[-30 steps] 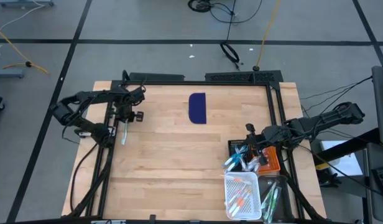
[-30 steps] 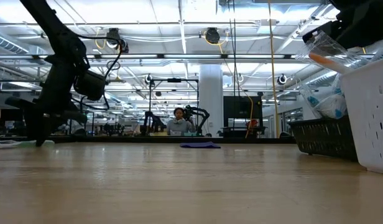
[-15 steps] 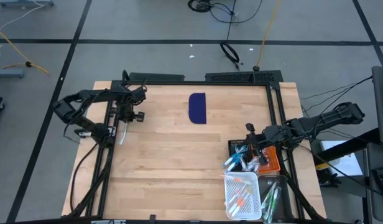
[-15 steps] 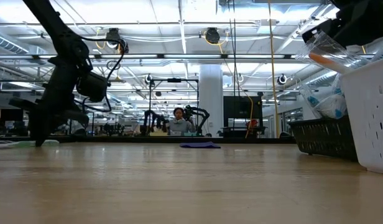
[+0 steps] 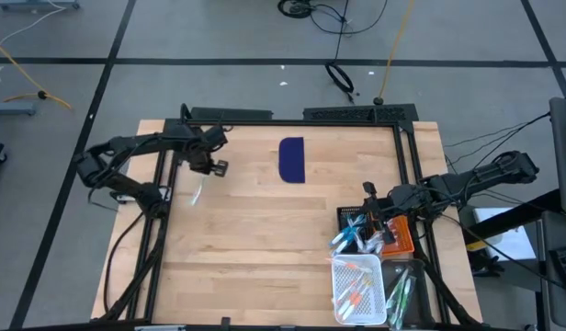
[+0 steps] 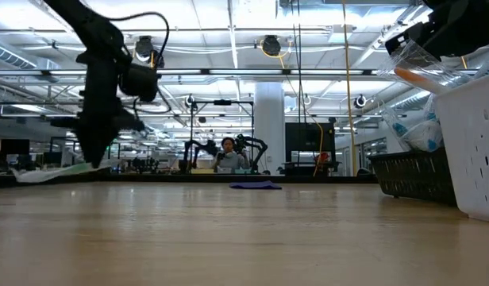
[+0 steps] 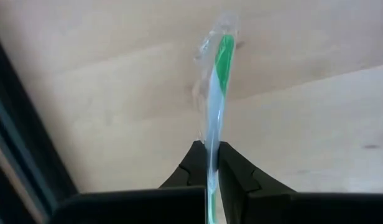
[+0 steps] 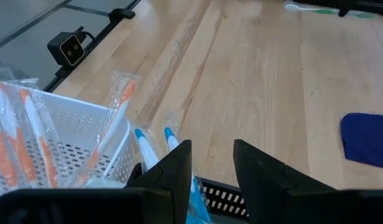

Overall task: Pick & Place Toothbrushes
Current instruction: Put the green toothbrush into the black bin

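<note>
From above, the left gripper (image 5: 212,165) is seen over the far left part of the table (image 5: 265,230), pressed together on a wrapped green toothbrush (image 5: 196,192) that trails from it toward the table's near edge. The right gripper (image 5: 367,223) is seen at the right side, over a black basket (image 5: 345,217) and an orange basket, beyond a white basket (image 5: 357,292) filled with more toothbrushes (image 5: 352,290). A dark blue rectangle (image 5: 292,159) is seen lying near the far edge.

At table height, the left gripper (image 6: 94,155) is seen raised above the wood, with the wrapped toothbrush (image 6: 54,172) hanging off it sideways, clear of the surface.

In the left wrist view, the green toothbrush (image 7: 216,93) is seen pinched between the two dark fingers (image 7: 194,163).

In the right wrist view, the fingers (image 8: 179,165) are seen parted with nothing visibly between them, above blue-tipped toothbrushes (image 8: 145,146) and beside orange ones (image 8: 36,134) in the white basket (image 8: 73,124).
</note>
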